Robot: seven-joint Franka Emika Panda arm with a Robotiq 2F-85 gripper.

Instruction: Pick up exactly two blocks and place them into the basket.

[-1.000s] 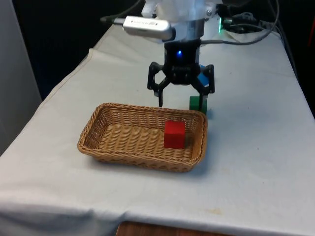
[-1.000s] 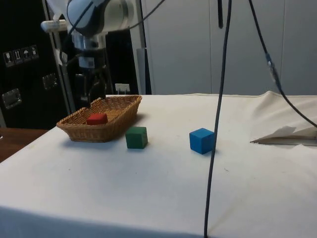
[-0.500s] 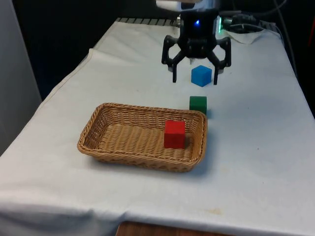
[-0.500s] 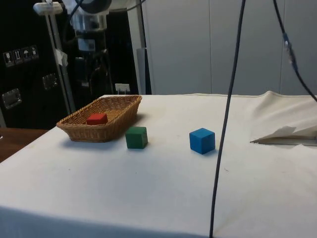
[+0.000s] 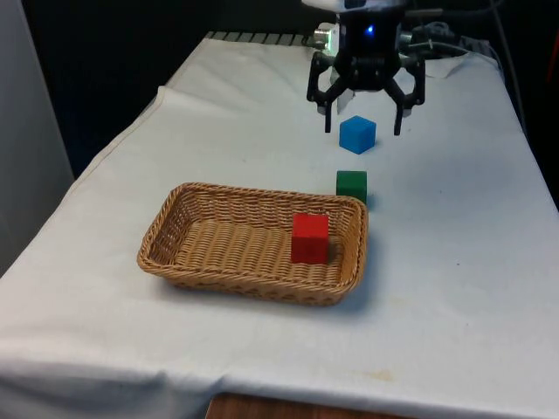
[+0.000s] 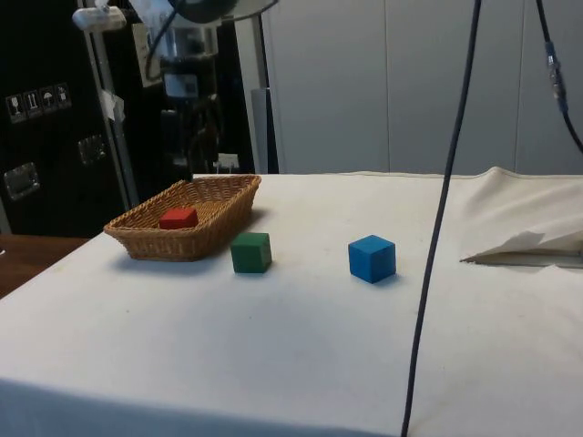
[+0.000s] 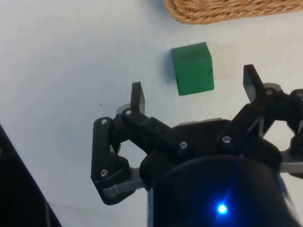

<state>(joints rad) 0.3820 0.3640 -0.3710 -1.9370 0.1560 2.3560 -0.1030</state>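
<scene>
A red block (image 5: 309, 237) lies inside the wicker basket (image 5: 175, 218), near its end on the front view's right. A green block (image 5: 351, 185) sits on the cloth just beyond the basket's far rim, and a blue block (image 5: 357, 134) lies farther back. My gripper (image 5: 363, 131) hangs open and empty, well above the table. In the wrist view the green block (image 7: 191, 68) shows far below between the spread fingertips of the gripper (image 7: 194, 90), beside the basket's rim (image 7: 227, 12). From the side, the green block (image 6: 250, 252) and blue block (image 6: 372, 259) stand apart on the cloth.
The cloth is rumpled at the far corner (image 6: 528, 241). A black cable (image 6: 437, 228) hangs down across the side view. The table's edge runs nearer the basket on the front view's left than on its right.
My gripper has risen from just above the basket and moved back toward the far end and the front view's right. It stayed open. The blocks have not moved.
</scene>
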